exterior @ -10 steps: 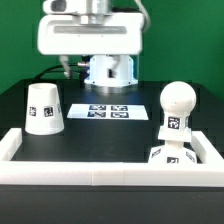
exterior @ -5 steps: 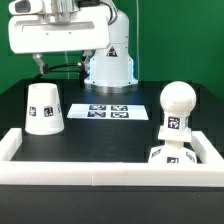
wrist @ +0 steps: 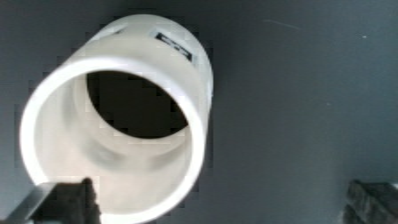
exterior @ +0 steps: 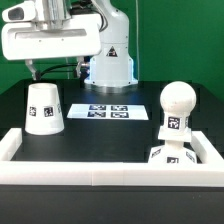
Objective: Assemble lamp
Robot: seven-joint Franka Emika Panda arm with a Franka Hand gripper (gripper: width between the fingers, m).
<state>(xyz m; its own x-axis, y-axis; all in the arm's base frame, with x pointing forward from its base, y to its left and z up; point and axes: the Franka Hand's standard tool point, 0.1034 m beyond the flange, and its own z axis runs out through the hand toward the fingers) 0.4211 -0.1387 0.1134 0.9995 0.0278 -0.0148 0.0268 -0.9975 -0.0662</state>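
The white tapered shade [exterior: 43, 108] stands on the black table at the exterior view's left, a tag on its side. The ball-topped bulb [exterior: 176, 104] stands upright on the flat base [exterior: 170, 156] at the exterior view's right. My gripper [exterior: 53, 70] hangs open and empty above the shade, apart from it. In the wrist view the shade [wrist: 169, 70] fills the left half of the picture and I look into its dark hollow. One finger [wrist: 63, 203] lies over the shade's rim, the other [wrist: 374, 200] is well off to its side. The gripper [wrist: 217, 205] holds nothing.
The marker board [exterior: 108, 110] lies flat in the middle of the table. A long white border frame [exterior: 100, 170] runs along the front and both sides. The arm's white pedestal [exterior: 110, 66] stands at the back.
My gripper has moved toward the exterior view's left, from above the table's middle to above the shade. The lamp parts have not moved.
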